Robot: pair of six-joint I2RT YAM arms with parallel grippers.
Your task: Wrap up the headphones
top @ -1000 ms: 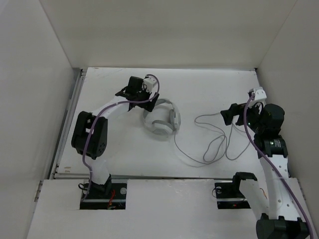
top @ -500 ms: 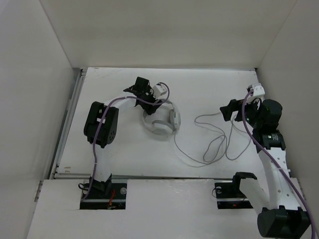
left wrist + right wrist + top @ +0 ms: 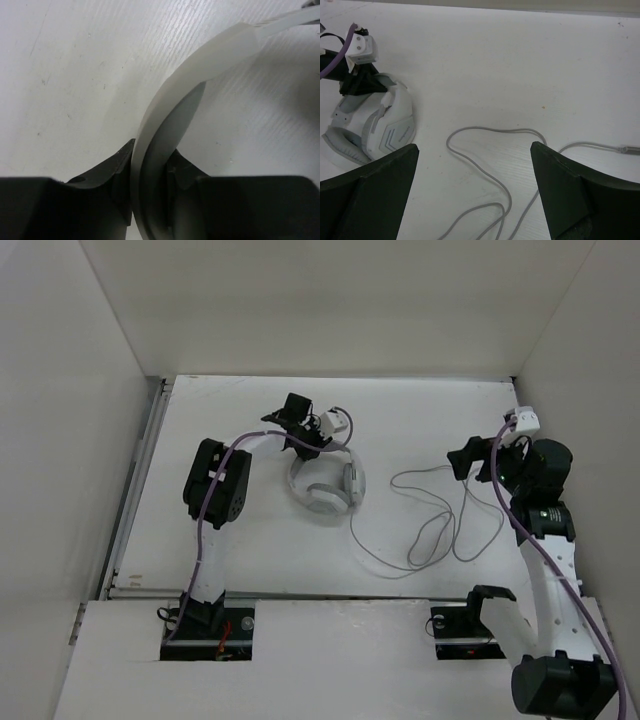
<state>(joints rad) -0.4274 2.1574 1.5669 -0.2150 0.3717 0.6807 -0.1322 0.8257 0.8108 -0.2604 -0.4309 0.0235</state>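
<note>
The white and light-grey headphones (image 3: 325, 482) lie on the white table, left of centre, earcups toward the near side. My left gripper (image 3: 311, 440) is at their far end, and in the left wrist view it (image 3: 150, 185) is shut on the curved headband (image 3: 200, 65), one black finger on each side. The thin grey cable (image 3: 430, 530) runs right from the headphones in loose loops. My right gripper (image 3: 463, 462) hangs open above the loops' far right part; its wrist view shows the gripper (image 3: 474, 146) wide open over the cable (image 3: 490, 132), with the plug (image 3: 630, 149) at the right and the headphones (image 3: 380, 130) at the left.
White walls (image 3: 90, 390) box in the table on the left, back and right. A metal rail (image 3: 135, 490) runs along the table's left edge. Both arm bases (image 3: 205, 625) sit at the near edge. Purple arm cables (image 3: 205, 520) trail along each arm.
My left arm has reached further right to the headband, and its gripper has gone from open to shut on it. The right gripper has drifted slightly back and stayed open.
</note>
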